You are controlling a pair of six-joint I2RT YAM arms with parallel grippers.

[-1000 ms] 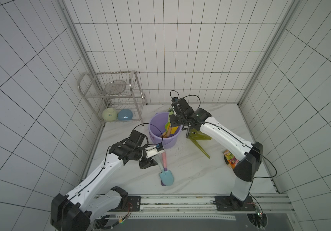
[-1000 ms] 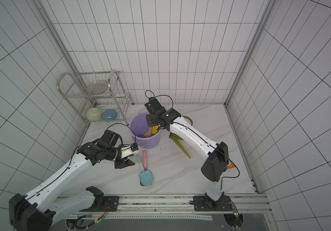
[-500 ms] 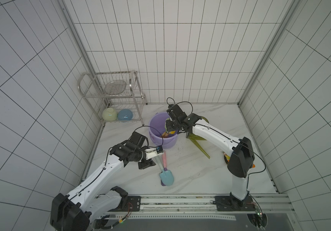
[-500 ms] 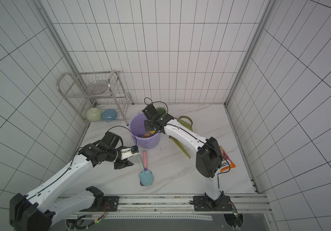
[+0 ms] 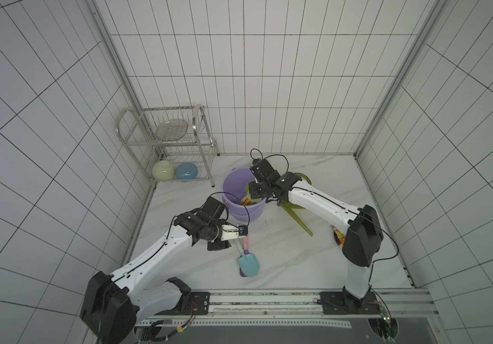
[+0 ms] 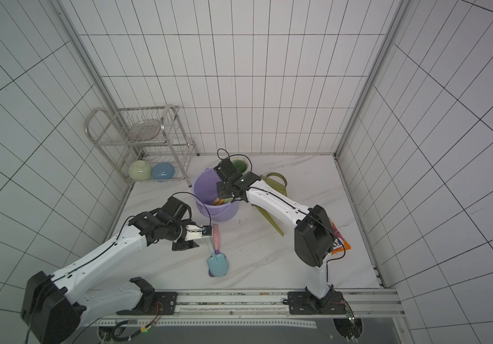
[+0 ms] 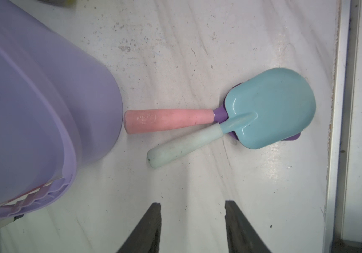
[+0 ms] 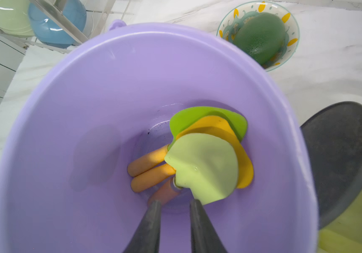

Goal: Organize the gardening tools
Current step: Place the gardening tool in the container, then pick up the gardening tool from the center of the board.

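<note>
now my right jaws hang parted and empty inside the lilac bucket [image 8: 131,35], above three shovels [image 8: 204,166] leaning handle-down, gathered. my left jaws, spread, hover near the teal shovel [image 7: 269,109] lying over the purple shovel [image 7: 169,120] on the bench [image 7: 197,54], probably next in.

A lilac plastic bucket [image 5: 231,190] stands upright on the white marble table [image 5: 287,262]. Near it, a steel rack [image 5: 164,140] keeps 2 bowls on its lower shelf, a pale green bowl [image 5: 163,170] and a blue bowl [image 5: 186,172]. Just behind the bucket, a patterned bowl [image 8: 292,26] carries a dark green fruit [image 8: 261,37]. An orange snack bag [image 6: 340,242] lies apart.
</note>
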